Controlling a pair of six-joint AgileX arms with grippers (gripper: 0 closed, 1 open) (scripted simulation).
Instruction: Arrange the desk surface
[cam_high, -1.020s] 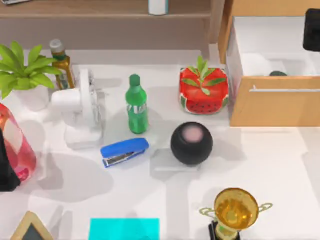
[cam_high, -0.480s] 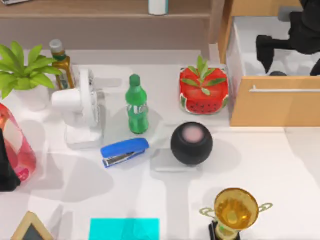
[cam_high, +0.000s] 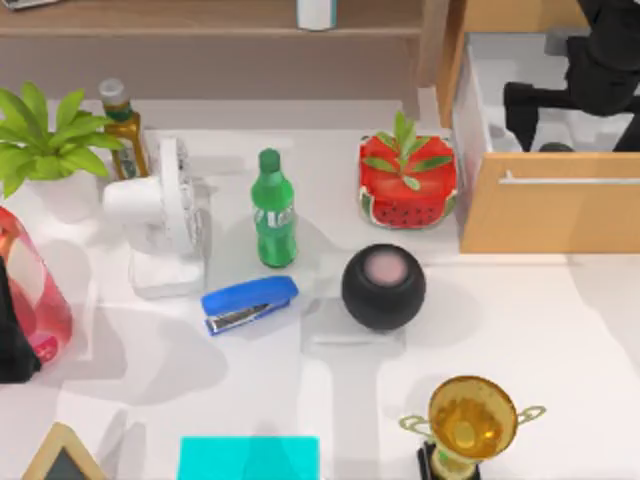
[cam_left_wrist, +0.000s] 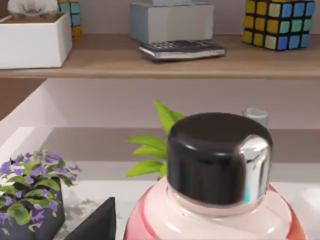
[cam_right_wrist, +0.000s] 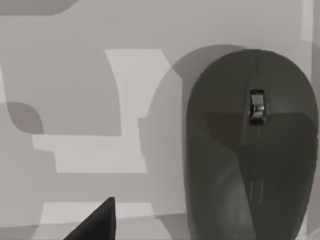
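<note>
Over at the right rear of the white desk surface (cam_high: 540, 330), the right end effector (cam_high: 540, 110) hangs above the open wooden drawer (cam_high: 545, 215), its dark fingers (cam_high: 520, 105) spread apart with nothing between them. Under it, inside the drawer, lies a dark grey computer mouse (cam_right_wrist: 250, 145) with a small scroll wheel, resting on the pale drawer floor. The left arm sits parked at the left edge beside a pink bottle (cam_high: 35, 290) with a black cap (cam_left_wrist: 217, 157); whether its end effector is open I cannot tell. Spread across the surface are a white desk fan (cam_high: 165, 220), a green bottle (cam_high: 273, 210), a blue stapler (cam_high: 248, 303), a black ball-shaped speaker (cam_high: 383, 287), a watermelon-patterned planter (cam_high: 407, 180), a gold trophy (cam_high: 470, 420) near the front, and a cyan pad (cam_high: 248, 458) at the front edge. A brown shelf (cam_high: 200, 20) runs along the back.
</note>
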